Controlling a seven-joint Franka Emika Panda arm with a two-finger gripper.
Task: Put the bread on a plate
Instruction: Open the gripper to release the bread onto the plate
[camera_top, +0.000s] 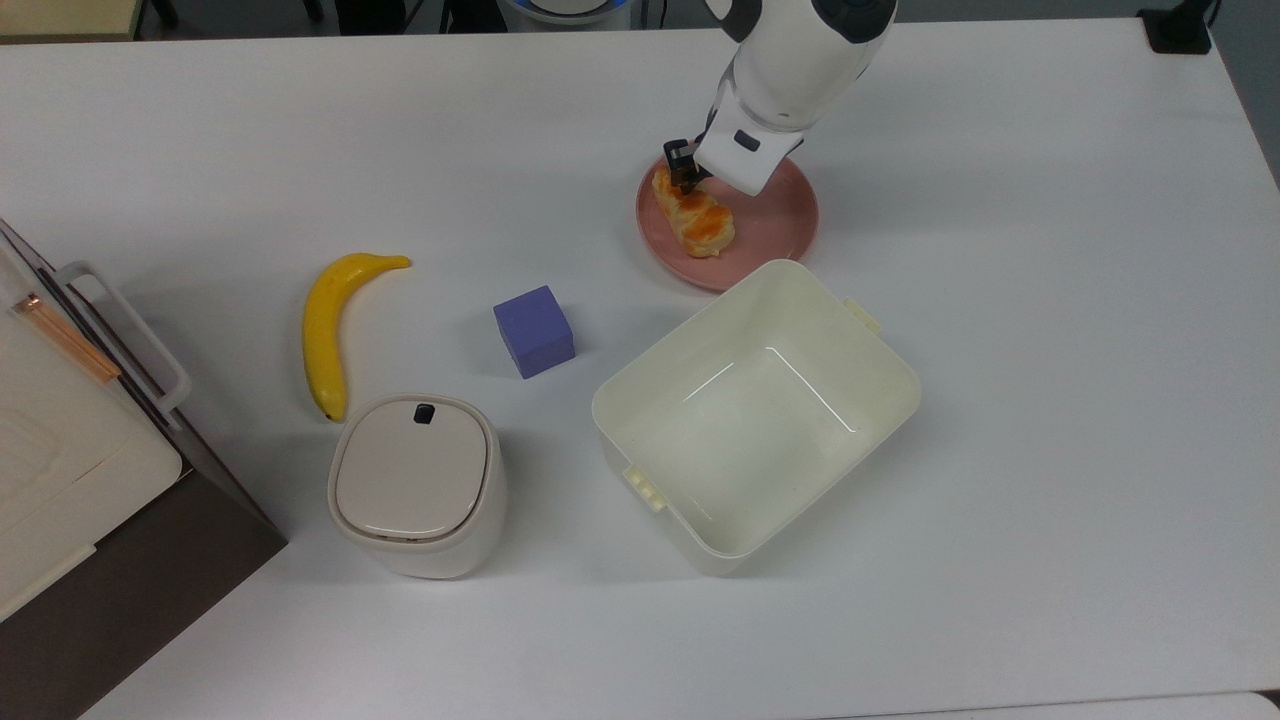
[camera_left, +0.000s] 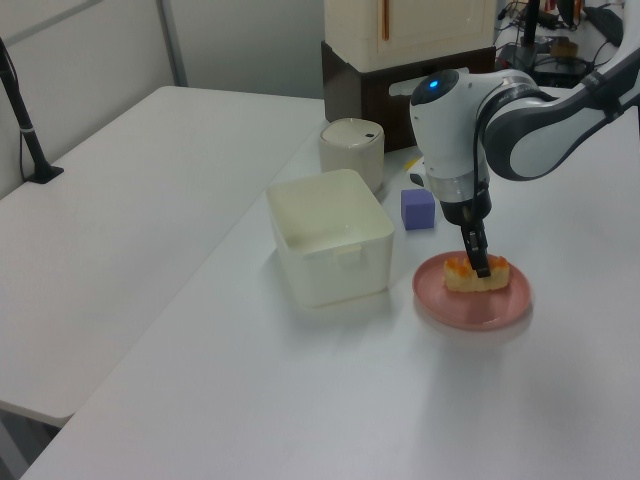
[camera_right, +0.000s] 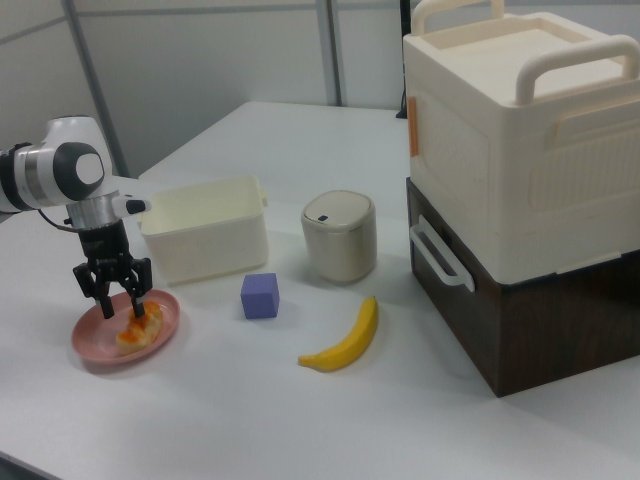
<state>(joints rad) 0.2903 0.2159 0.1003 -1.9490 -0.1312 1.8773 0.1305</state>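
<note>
One bread (camera_top: 694, 219) lies on one plate (camera_top: 775, 222).

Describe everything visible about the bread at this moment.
The bread is a small oblong loaf with pale tan sides and a glossy, bumpy orange-brown top. It lies flat on the pink plate, top upward, toward the top view's left side of the plate. The open claw straddles one end, its fingers either side of the loaf.
</note>
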